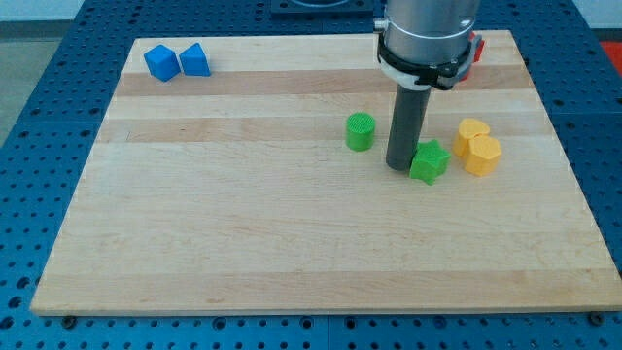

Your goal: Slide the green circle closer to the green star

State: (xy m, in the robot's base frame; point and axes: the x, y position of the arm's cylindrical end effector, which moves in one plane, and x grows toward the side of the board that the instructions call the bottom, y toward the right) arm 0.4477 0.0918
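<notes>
The green circle (361,131) stands on the wooden board (243,224), right of centre. The green star (430,161) lies to its right and a little lower. My tip (399,167) rests on the board between them, touching or almost touching the star's left side and a short way right of and below the circle. The arm's body (428,39) hangs over the view's top right.
Two blue blocks (177,61) sit side by side at the view's top left. Two yellow blocks (477,146) lie close together just right of the star. A red block (472,53) is partly hidden behind the arm at the top right.
</notes>
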